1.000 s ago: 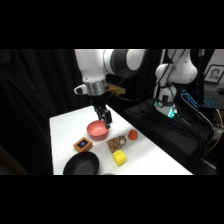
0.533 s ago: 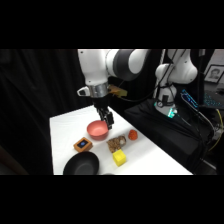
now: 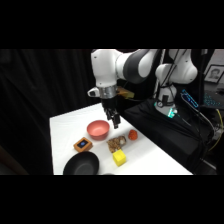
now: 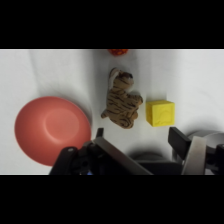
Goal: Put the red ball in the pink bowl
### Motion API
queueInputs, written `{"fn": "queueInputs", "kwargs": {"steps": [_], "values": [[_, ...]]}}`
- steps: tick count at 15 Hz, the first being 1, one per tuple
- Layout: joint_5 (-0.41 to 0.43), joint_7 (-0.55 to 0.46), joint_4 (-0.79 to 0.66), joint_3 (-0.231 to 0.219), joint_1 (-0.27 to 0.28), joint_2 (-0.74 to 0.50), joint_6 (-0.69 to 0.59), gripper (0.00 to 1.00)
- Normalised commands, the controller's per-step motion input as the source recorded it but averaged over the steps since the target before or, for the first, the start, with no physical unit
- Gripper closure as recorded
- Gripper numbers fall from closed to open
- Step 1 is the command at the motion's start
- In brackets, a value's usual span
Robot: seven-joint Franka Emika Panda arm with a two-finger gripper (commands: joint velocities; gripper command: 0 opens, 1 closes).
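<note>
Clearly, the gripper point(image 3: 115, 121) hung above the table point(image 3: 62, 125) with its fingers point(image 4: 178, 140) spread and holding nothing, just beside the pink bowl point(image 3: 98, 129) and not over the red ball point(image 3: 132, 134). The ball lay apart from the bowl, nearer the table's edge on the arm's side. A striped toy tiger point(image 4: 120, 103) lay between, close to the path, and a yellow cube lay beyond it, away from the path. I judged that a low approach could knock the tiger, or that a touch from one finger could send the ball rolling off that edge. The black bowl point(image 3: 80, 164) stood at the near corner.
</note>
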Motion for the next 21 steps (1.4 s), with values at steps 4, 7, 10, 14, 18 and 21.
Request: {"fn": "queueInputs", "kwargs": {"steps": [4, 7, 10, 14, 18, 21], "values": [[0.0, 0.14, -0.45, 0.015, 0.021, -0.37, 0.24, 0.0], [-0.012, 0.14, -0.39, 0.022, 0.02, -0.29, 0.26, 0.0], [-0.035, 0.17, -0.34, 0.03, 0.025, -0.19, 0.3, 0.0], [-0.002, 0.15, -0.31, 0.035, 0.04, -0.14, 0.3, 0.0], [0.023, 0.14, -0.27, 0.03, 0.048, -0.11, 0.28, 0.0], [0.06, 0.11, -0.2, 0.035, 0.054, -0.01, 0.28, 0.0]]}}
